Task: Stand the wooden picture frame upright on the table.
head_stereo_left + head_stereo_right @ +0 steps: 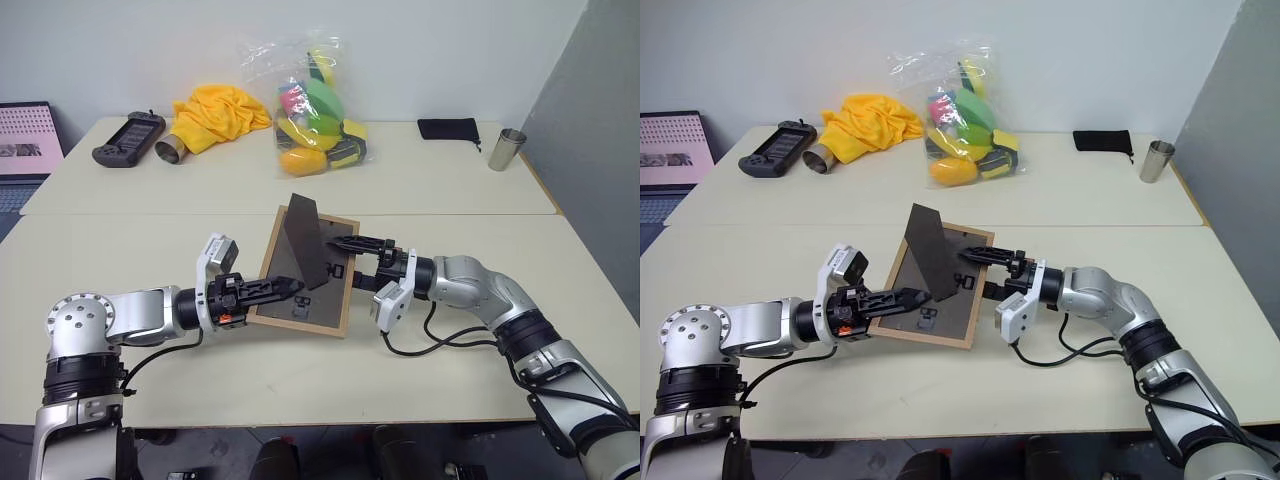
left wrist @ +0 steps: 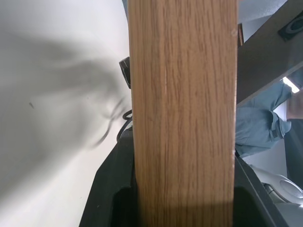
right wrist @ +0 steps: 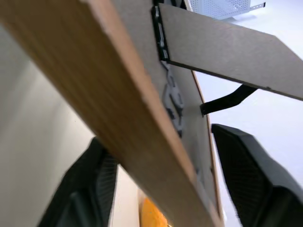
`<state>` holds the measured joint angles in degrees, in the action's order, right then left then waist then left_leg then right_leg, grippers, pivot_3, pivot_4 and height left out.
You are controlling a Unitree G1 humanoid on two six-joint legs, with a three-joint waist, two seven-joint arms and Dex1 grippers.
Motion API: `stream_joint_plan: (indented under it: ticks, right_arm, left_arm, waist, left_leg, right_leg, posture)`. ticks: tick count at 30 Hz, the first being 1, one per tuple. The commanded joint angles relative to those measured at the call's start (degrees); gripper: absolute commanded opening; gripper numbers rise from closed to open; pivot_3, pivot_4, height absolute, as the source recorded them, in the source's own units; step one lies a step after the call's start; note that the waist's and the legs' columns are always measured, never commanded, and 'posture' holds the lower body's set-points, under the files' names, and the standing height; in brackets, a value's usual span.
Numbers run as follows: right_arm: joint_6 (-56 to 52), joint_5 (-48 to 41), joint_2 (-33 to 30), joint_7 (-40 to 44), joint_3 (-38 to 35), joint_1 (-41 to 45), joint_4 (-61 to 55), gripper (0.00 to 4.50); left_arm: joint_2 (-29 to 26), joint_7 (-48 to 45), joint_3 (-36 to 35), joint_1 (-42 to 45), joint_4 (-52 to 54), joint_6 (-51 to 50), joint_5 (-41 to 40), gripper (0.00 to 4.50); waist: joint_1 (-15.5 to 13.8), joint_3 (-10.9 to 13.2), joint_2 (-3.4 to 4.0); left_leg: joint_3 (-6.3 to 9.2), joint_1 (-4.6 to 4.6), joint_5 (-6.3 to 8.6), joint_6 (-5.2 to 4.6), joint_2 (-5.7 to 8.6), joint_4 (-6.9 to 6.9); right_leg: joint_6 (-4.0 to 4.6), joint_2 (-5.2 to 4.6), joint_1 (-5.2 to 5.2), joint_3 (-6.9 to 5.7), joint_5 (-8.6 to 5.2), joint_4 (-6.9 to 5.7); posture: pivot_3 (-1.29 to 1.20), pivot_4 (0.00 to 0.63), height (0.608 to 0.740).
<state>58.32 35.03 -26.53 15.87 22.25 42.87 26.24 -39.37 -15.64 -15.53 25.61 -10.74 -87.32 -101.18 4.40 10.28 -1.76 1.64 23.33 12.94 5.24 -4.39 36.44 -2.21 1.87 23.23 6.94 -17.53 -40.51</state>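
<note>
The wooden picture frame (image 1: 300,305) is tilted up off the table (image 1: 150,250), its dark back panel facing me and its stand flap (image 1: 305,240) folded out. My left gripper (image 1: 293,288) comes in from the left and is shut on the frame's left edge; the light wood border (image 2: 182,118) sits tight between its black fingers (image 2: 111,198). My right gripper (image 1: 346,262) straddles the frame's right edge with its jaws open. One right finger (image 3: 255,175) stands clear of the back panel (image 3: 189,123).
At the back of the table lie a clear bag of colourful items (image 1: 315,110), a yellow cloth (image 1: 220,115), a black handheld controller (image 1: 128,140), a toppled metal cup (image 1: 170,150), a black pouch (image 1: 448,129) and an upright metal cup (image 1: 507,150). A laptop (image 1: 25,150) stands far left.
</note>
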Motion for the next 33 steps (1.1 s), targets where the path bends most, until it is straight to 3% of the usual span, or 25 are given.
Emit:
stream_joint_plan:
  ticks: [1, 4, 11, 16, 20, 24, 27, 30, 33]
  right_arm:
    - [1.17, -2.02, -0.27, -1.16, -0.98, 1.65, -0.71, 2.11]
    - [1.37, -3.25, -0.55, -0.84, -1.25, 1.54, -1.02, 1.41]
    - [1.30, -5.58, -1.25, -0.22, -1.81, 1.50, -0.41, 1.34]
    - [0.88, -9.78, -2.35, 1.95, -1.69, 0.42, -0.73, 1.34]
    - [-4.51, -21.97, -2.28, 9.50, -0.91, -1.37, -1.26, 1.34]
    - [-28.30, -42.24, 0.84, 25.25, -1.25, -3.91, -7.77, 1.34]
    - [-52.38, -55.44, 4.03, 30.35, -3.22, -2.92, -13.85, 1.34]
    - [-69.23, -62.71, 6.41, 32.37, -5.37, -0.66, -16.13, 1.34]
    - [-82.45, -65.88, 9.01, 35.37, -6.02, 3.60, -10.54, 1.34]
  left_arm:
    - [-2.06, 2.55, 2.16, -1.36, 3.18, 3.47, -6.38, 2.46]
    - [-3.25, 3.65, 3.91, -2.16, 3.96, 5.38, -8.66, 3.14]
    - [-5.35, 2.95, 4.51, -2.33, 5.17, 8.42, -8.39, 4.44]
    - [-8.99, 1.21, 0.17, -1.03, 1.36, 11.17, -5.68, 4.50]
    - [-13.42, -1.85, -5.31, -2.56, 2.26, 14.10, 0.63, 4.50]
    - [-17.97, -6.79, -8.47, -8.23, 16.75, 18.59, 13.12, 4.50]
    - [-17.34, -6.67, -10.20, -12.94, 27.95, 24.33, 20.95, 4.50]
    - [-15.85, -6.79, -9.42, -16.82, 34.42, 29.79, 29.39, 4.50]
    - [-15.52, -8.13, -6.50, -20.80, 39.37, 35.97, 39.86, 4.50]
  waist:
    - [-0.01, 0.00, 0.00]
    - [-0.06, 0.00, 0.00]
    - [-0.08, 0.00, 0.00]
    - [-0.04, 0.01, -0.01]
    - [0.01, 0.02, -0.02]
    - [0.22, 0.05, -0.06]
    - [0.17, 0.15, 0.03]
    - [-0.02, 0.16, 0.06]
    - [0.16, 0.17, 0.07]
  left_leg:
    - [0.00, -0.01, 0.00, 0.00, 0.00, 0.00]
    - [0.00, -0.02, 0.02, -0.04, 0.00, 0.01]
    - [-0.02, -0.06, 0.06, -0.11, 0.04, 0.06]
    - [-0.02, -0.06, 0.07, -0.12, 0.04, 0.07]
    - [-0.02, -0.08, 0.07, -0.13, 0.05, 0.07]
    - [-0.03, -0.08, 0.07, -0.12, 0.02, 0.05]
    - [-0.05, -0.09, 0.06, -0.10, -0.05, 0.03]
    - [-0.04, -0.13, 0.02, -0.03, -0.07, 0.03]
    - [-0.14, -0.20, 0.07, -0.12, -0.07, -0.03]
  right_leg:
    - [0.00, 0.00, 0.00, 0.01, 0.00, -0.02]
    - [0.00, 0.00, 0.00, 0.00, 0.00, -0.05]
    - [0.02, 0.00, 0.00, 0.05, -0.02, -0.11]
    - [0.04, 0.01, 0.00, 0.04, -0.03, -0.13]
    - [0.08, 0.01, 0.00, 0.04, -0.06, -0.16]
    - [0.11, 0.00, 0.00, 0.04, -0.07, -0.17]
    - [0.12, -0.02, -0.01, 0.04, -0.08, -0.21]
    - [0.21, 0.02, 0.00, -0.01, -0.13, -0.28]
    - [0.22, 0.08, 0.01, 0.07, -0.15, -0.26]
  posture:
    - [0.00, 0.150, 0.740]
    - [0.00, 0.150, 0.740]
    - [0.00, 0.150, 0.740]
    - [0.00, 0.150, 0.740]
    - [0.00, 0.150, 0.740]
    - [0.00, 0.150, 0.740]
    - [0.00, 0.150, 0.740]
    - [0.00, 0.150, 0.740]
    - [0.00, 0.150, 0.740]
